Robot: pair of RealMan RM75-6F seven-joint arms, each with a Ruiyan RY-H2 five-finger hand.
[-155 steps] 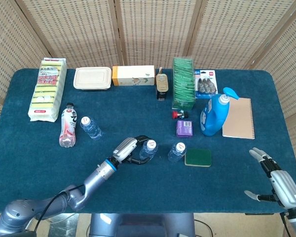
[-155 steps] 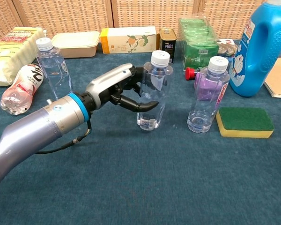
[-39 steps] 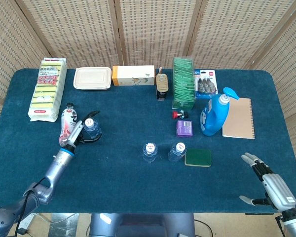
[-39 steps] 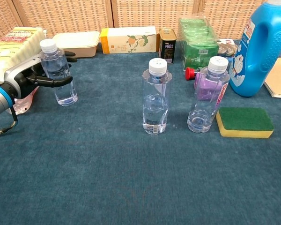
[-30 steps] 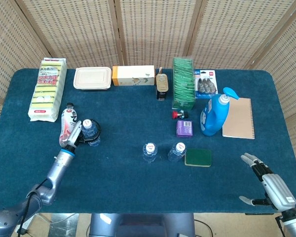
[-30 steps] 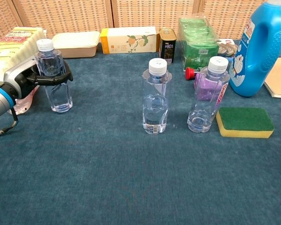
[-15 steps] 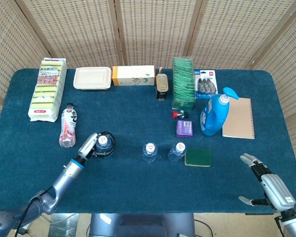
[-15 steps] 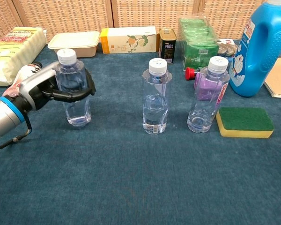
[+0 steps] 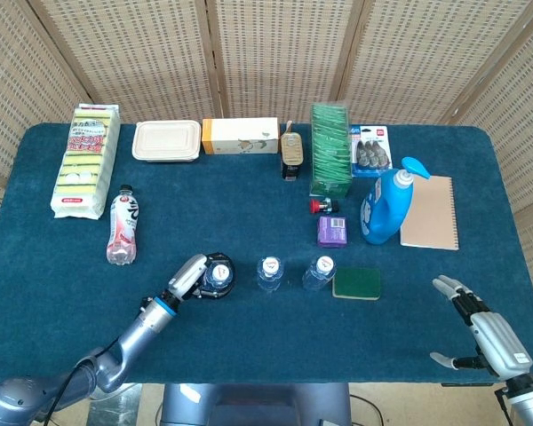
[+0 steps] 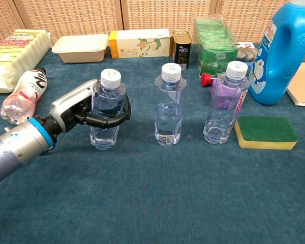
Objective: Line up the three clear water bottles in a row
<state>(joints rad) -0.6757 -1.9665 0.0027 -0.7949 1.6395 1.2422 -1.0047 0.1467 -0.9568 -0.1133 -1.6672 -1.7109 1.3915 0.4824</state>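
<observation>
Three clear water bottles with white caps stand upright on the blue table. My left hand [image 10: 89, 112] grips the leftmost bottle [image 10: 107, 110], its fingers wrapped around the body; from the head view that bottle [image 9: 218, 273] sits left of the other two and the left hand [image 9: 192, 278] is beside it. The middle bottle [image 10: 169, 105] [image 9: 268, 272] and the right bottle [image 10: 224, 103] [image 9: 319, 271] stand free. My right hand [image 9: 484, 335] hovers near the front right table edge with fingers spread, holding nothing.
A green-and-yellow sponge [image 10: 266, 132] lies right of the bottles. A pink-labelled bottle [image 10: 21, 95] lies on its side at the left. A blue detergent bottle [image 10: 283, 51], a notebook [image 9: 429, 211], boxes, a can and a green pack stand along the back.
My left hand has carried the third bottle from the left side of the table rightward to a spot just left of the middle bottle. The right hand has barely moved.
</observation>
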